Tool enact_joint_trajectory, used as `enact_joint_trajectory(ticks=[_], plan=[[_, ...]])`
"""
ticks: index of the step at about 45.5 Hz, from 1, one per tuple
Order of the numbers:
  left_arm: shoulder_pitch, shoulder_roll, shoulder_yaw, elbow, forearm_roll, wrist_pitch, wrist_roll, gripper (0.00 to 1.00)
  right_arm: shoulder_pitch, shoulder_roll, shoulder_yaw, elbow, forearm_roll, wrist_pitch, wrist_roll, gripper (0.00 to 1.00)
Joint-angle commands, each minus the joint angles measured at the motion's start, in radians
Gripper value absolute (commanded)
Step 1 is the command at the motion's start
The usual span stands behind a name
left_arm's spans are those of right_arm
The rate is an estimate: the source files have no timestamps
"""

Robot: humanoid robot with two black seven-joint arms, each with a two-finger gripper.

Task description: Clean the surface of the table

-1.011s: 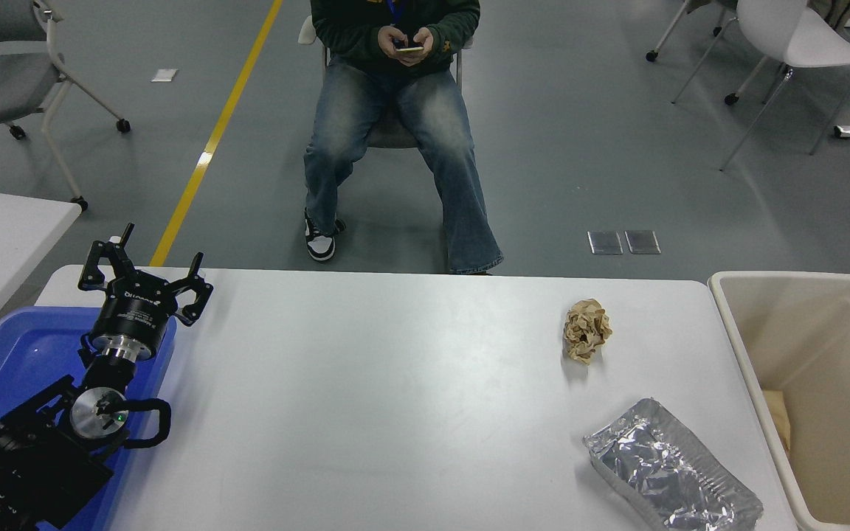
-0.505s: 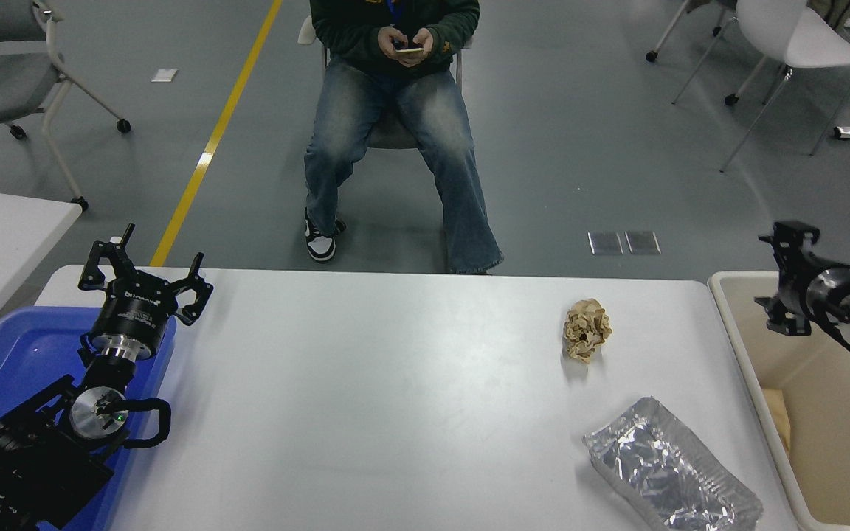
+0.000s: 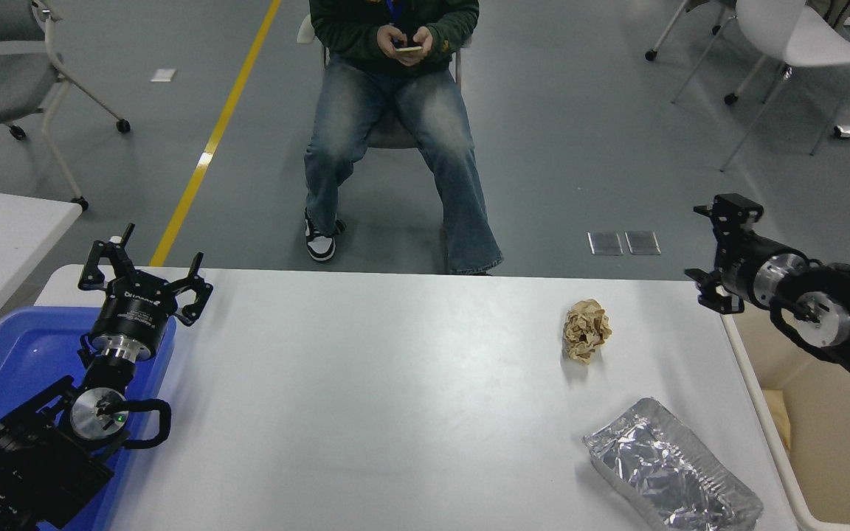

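Spread and empty, the right black gripper [image 3: 713, 247] hangs over the white-grey tabletop's [image 3: 395, 383] far right corner; crumpled brown paper ball [image 3: 586, 330] lies nearer left, crinkled foil tray [image 3: 670, 469] nearer still. Left black gripper [image 3: 143, 274] stands parked, fingers splayed.

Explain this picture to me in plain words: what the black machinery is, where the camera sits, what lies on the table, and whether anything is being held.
The camera sits high on a robot, looking down over the white table surface. The black machinery is its two arms. The left gripper is parked over a blue tray, jaws spread, empty. The right gripper reaches in over the table's right end, above a beige bin, jaws also spread, holding nothing. On the table lie a crumpled brown paper ball and a crushed foil tray, rubbish not yet cleared. Beyond the table a person sits on a chair, holding a phone.
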Motion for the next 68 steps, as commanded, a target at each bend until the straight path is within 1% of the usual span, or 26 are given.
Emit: enact_joint_trajectory(ticks=[1,10,16,28,40,52,60,68], plan=[[0.000,0.000,0.000,0.000,0.000,0.000,0.000,1.00,-0.045,0.059,0.010,0.096,0.126,-0.002,0.175,1.00],[0.000,0.000,0.000,0.000,0.000,-0.001,0.000,1.00,-0.086,0.114,0.022,0.105,0.196,0.006,0.318,1.00],[0.000,0.000,0.000,0.000,0.000,0.000,0.000,1.00,-0.121,0.154,0.045,0.111,0.200,0.006,0.376,1.00],[0.000,0.000,0.000,0.000,0.000,0.000,0.000,1.00,-0.150,0.183,0.079,0.100,0.196,0.008,0.381,1.00],[0.000,0.000,0.000,0.000,0.000,0.000,0.000,1.00,-0.172,0.214,0.073,0.008,0.195,0.011,0.379,1.00],[0.000,0.000,0.000,0.000,0.000,0.000,0.000,1.00,-0.169,0.237,0.070,-0.117,0.198,0.046,0.367,1.00],[0.000,0.000,0.000,0.000,0.000,0.000,0.000,1.00,-0.164,0.253,0.068,-0.202,0.198,0.103,0.362,1.00],[0.000,0.000,0.000,0.000,0.000,0.000,0.000,1.00,-0.166,0.263,0.067,-0.208,0.196,0.110,0.362,1.00]])
